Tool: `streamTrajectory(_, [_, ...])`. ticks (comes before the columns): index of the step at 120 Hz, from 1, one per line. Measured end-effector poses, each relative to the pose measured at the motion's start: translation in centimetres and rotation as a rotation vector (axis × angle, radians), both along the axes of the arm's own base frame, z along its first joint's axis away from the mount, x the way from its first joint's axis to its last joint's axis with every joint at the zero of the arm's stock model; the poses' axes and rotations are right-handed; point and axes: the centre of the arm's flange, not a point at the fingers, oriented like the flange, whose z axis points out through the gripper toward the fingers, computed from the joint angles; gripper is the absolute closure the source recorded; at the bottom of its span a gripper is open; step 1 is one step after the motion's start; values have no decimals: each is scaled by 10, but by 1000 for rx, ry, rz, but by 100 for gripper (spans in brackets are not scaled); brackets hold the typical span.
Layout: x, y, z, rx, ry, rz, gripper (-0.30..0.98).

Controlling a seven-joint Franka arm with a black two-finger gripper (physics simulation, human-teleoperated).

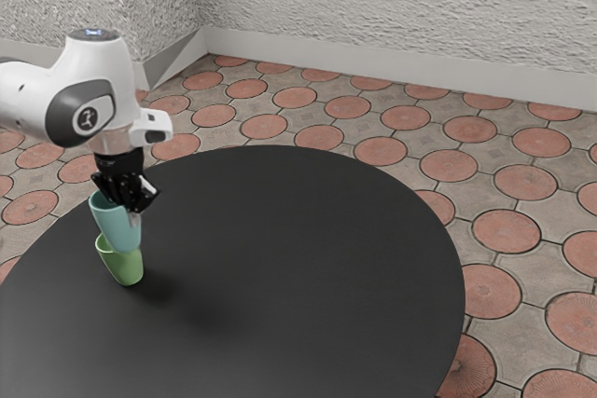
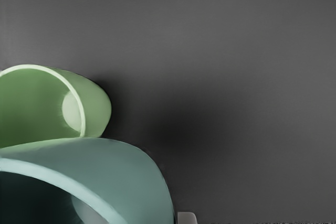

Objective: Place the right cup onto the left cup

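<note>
My gripper (image 1: 133,200) is at the rim of the teal cup (image 1: 118,226), shut on its wall and holding it up over the table. Directly below stands the green cup (image 1: 122,264), its far opening partly hidden by the teal cup's lower end. Whether the two cups touch, I cannot tell. In the wrist view the teal cup (image 2: 113,167) is large and close, with a fingertip beside its outer wall. The green cup (image 2: 96,100) shows past it, its mouth open and its inner bottom partly visible.
The round black table (image 1: 308,258) extends from the cups toward the exterior view's right, with its curved edge above the tiled floor. A soft shadow lies on the tabletop beside the cups. Pale textured walls (image 1: 401,11) stand behind.
</note>
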Motion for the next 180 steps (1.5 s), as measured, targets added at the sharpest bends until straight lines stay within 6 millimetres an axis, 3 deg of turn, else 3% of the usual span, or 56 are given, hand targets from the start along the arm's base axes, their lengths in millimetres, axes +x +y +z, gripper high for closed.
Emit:
streamTrajectory(25, [-2, 30, -2, 0, 13, 34, 78])
streamTrajectory(65, [10, 55, -15, -6, 29, 29, 78])
streamTrajectory(123, [22, 62, -35, -19, 19, -3, 78])
streamTrajectory(180, [30, 84, -44, -27, 14, 5, 78])
